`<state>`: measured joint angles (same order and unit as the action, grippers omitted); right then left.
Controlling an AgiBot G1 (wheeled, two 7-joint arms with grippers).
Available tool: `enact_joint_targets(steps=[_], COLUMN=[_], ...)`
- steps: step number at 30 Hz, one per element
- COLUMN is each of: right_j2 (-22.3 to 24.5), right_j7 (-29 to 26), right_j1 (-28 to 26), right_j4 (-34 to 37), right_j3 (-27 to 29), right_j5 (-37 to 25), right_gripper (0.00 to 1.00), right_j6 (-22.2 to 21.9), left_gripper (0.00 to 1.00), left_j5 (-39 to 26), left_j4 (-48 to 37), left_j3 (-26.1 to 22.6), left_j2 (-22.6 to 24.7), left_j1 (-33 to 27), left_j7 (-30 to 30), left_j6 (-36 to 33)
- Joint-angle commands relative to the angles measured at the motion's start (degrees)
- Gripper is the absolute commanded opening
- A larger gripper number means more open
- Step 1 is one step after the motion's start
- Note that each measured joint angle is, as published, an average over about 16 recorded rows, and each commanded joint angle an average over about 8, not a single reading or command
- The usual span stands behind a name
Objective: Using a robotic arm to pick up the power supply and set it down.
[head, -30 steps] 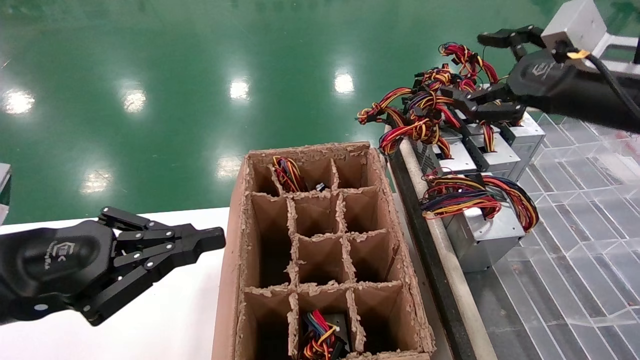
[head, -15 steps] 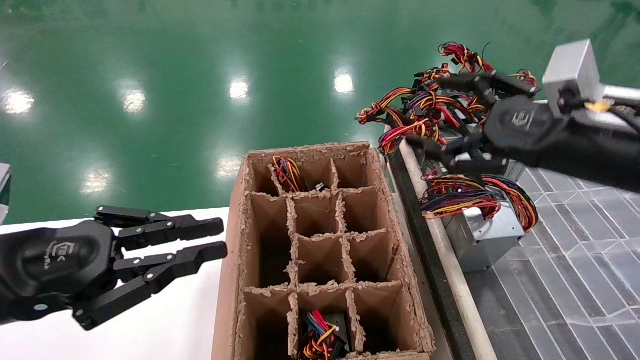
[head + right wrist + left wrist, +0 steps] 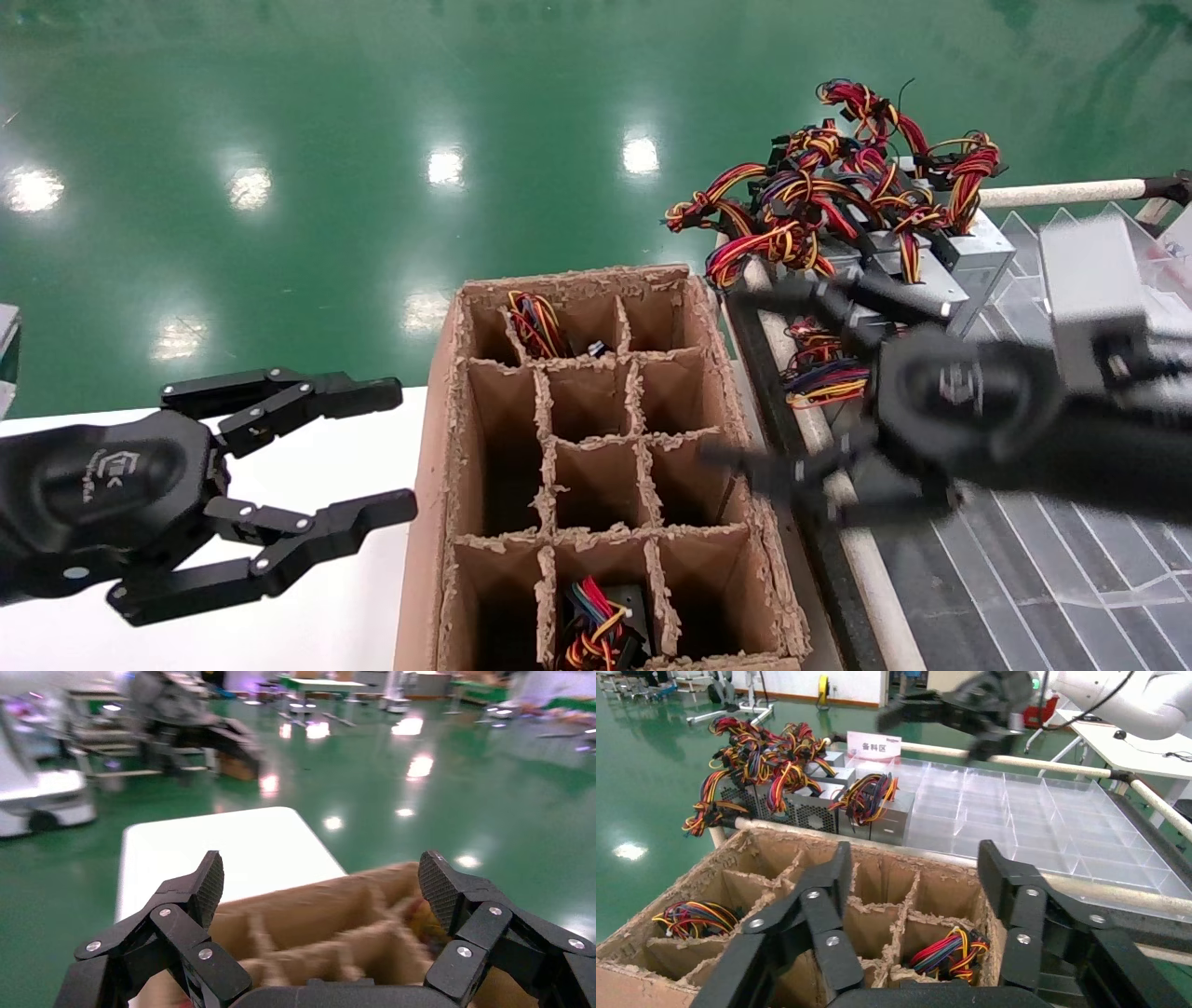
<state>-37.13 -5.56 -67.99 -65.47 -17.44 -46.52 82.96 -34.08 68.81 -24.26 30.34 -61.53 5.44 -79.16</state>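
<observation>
There are two grippers. The right gripper hangs with its two fingers spread wide apart and nothing between them. It is over the black rail between the cardboard box and the clear tray. The left gripper is at 9 o'clock from the box, over the white table. Its fingers are about half open, and it holds nothing. There is one power supply to pick. It is a grey metal box with a short tied bunch of red, yellow and black wires on top. It sits at the far end of the tray, at about 2 o'clock from the right gripper, well apart from it and not touched. More grey boxes stand beside it in a tangle of wires, so I cannot count them. One with blue and red wires sits just behind the right gripper. The cardboard box has eleven cells, three across and four deep, one of them double length. Two cells have wires in them: the far middle one and the near middle one. The cells I can see into look bare.
</observation>
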Motion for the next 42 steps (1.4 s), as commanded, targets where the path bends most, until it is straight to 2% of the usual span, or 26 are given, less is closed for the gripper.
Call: enact_joint_targets(steps=[1, 6, 11, 42], right_j2=[0.7, 2.1, 2.7, 2.2], right_j7=[-1.7, -5.0, -6.2, -5.2], right_j1=[2.1, 6.4, 8.3, 6.5], right_j4=[-2.7, -8.1, -10.5, -8.2], right_j3=[0.5, 1.4, 1.8, 1.5], right_j5=[1.6, 4.6, 6.1, 4.7], right_gripper=[1.0, 1.0, 1.0, 1.0], right_j6=[0.9, 2.7, 3.5, 2.8], left_gripper=[1.0, 1.0, 1.0, 1.0], left_j5=[0.0, 0.0, 0.0, 0.0], left_j4=[0.0, 0.0, 0.0, 0.0], left_j3=[0.0, 0.0, 0.0, 0.0], left_j2=[0.0, 0.0, 0.0, 0.0], left_j1=[0.0, 0.0, 0.0, 0.0], left_j7=[0.0, 0.0, 0.0, 0.0], left_j6=[0.0, 0.0, 0.0, 0.0])
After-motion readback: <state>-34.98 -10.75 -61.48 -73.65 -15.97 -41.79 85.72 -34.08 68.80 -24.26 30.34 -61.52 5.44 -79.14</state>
